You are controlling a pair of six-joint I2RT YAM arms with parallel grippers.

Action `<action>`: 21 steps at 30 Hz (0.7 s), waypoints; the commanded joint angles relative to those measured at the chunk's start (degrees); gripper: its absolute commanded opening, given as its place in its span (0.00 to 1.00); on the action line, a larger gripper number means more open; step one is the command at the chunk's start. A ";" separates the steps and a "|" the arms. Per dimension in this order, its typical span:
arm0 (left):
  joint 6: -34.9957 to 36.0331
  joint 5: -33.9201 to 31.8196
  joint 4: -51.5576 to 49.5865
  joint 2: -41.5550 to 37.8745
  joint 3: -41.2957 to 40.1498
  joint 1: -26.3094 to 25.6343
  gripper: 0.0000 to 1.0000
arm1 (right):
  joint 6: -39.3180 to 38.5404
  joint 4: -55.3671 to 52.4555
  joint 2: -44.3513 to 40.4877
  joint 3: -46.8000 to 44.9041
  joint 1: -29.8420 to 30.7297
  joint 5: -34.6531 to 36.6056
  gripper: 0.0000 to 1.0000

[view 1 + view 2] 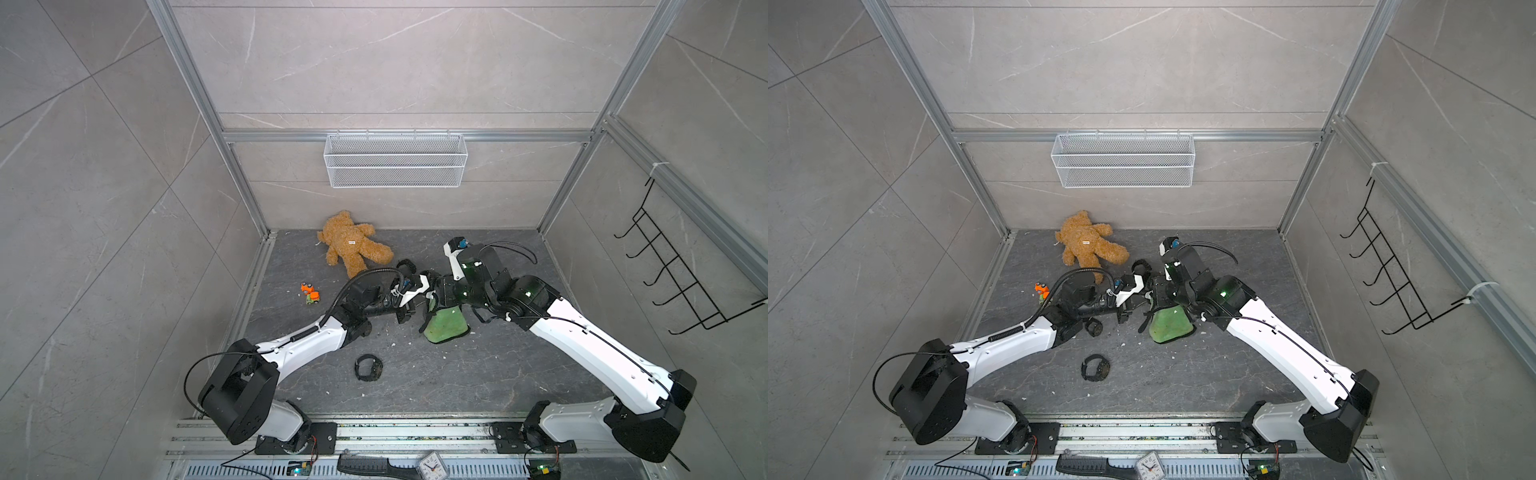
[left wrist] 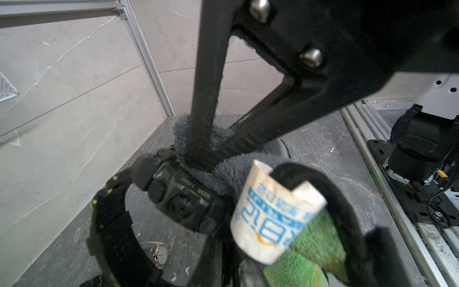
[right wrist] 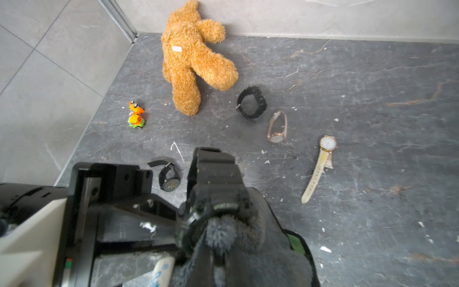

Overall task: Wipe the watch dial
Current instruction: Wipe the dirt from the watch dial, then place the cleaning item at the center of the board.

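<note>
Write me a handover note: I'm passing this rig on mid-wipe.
Left tool: shut on the watch, held up in the air.
Right tool: shut on the cloth, with its grey side pressed on the dial.
Done: watch and cloth are both picked up and brought together.
Left: finish the wipe. The dial is covered, so how clean it is cannot be judged.
</note>
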 commanded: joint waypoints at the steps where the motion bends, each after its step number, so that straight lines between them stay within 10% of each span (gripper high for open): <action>1: 1.00 5.06 0.20 -3.03 -0.67 -1.45 0.00 | -2.74 -1.90 -1.44 5.49 0.02 10.52 0.00; 21: -0.30 2.91 -1.88 -7.94 -3.90 -1.11 0.00 | 7.25 -20.01 -2.46 -3.53 -11.02 20.46 0.00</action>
